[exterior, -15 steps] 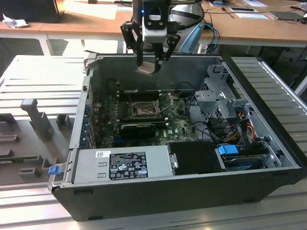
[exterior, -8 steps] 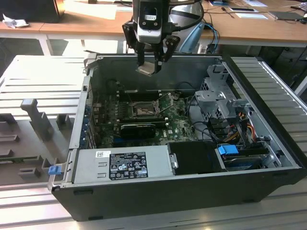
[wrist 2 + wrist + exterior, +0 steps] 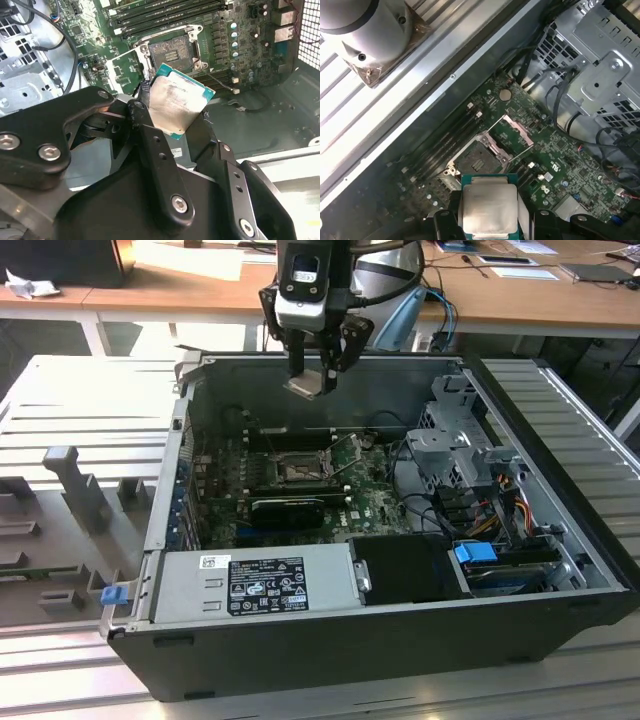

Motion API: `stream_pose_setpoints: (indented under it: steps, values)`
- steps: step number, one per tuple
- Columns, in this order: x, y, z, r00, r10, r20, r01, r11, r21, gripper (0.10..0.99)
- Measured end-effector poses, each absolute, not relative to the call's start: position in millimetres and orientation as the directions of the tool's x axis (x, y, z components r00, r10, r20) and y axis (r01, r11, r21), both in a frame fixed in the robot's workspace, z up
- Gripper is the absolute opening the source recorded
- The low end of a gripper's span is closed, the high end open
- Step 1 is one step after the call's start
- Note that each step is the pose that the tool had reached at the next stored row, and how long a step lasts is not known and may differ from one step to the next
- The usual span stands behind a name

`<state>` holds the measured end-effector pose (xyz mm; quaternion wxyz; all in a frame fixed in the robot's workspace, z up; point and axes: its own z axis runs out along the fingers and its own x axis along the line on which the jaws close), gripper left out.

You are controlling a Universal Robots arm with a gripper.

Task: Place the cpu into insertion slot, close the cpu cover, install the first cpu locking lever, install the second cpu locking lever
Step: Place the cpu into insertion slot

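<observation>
Cpu is held flat, pinched at its edges between the fingers, high over the open computer case, and the empty slot lies well below it, at six o'clock in the exterior view.

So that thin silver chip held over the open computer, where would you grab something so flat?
By two opposite edges, coming from above. The cpu is a thin flat square, so its narrow sides are all the jaws can pinch; its broad metal top offers nothing to close on. That is how the gripper holds it now, above the open insertion slot.
</observation>
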<state>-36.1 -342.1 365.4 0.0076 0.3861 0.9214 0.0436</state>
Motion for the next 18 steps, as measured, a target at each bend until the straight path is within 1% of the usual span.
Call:
stream_pose_setpoints:
  steps: [2,9,12,18]
  values:
    - [-36.1,-342.2,365.0,-0.656,0.755,0.02,0.753,0.652,0.086,0.529]
    - [-36.1,-342.1,364.2,-0.595,0.804,0.02,0.802,0.591,0.086,0.529]
    - [-36.1,-342.1,363.5,-0.537,0.843,0.02,0.841,0.534,0.086,0.529]
    - [-36.1,-342.1,363.1,-0.493,0.87,0.02,0.867,0.49,0.086,0.529]
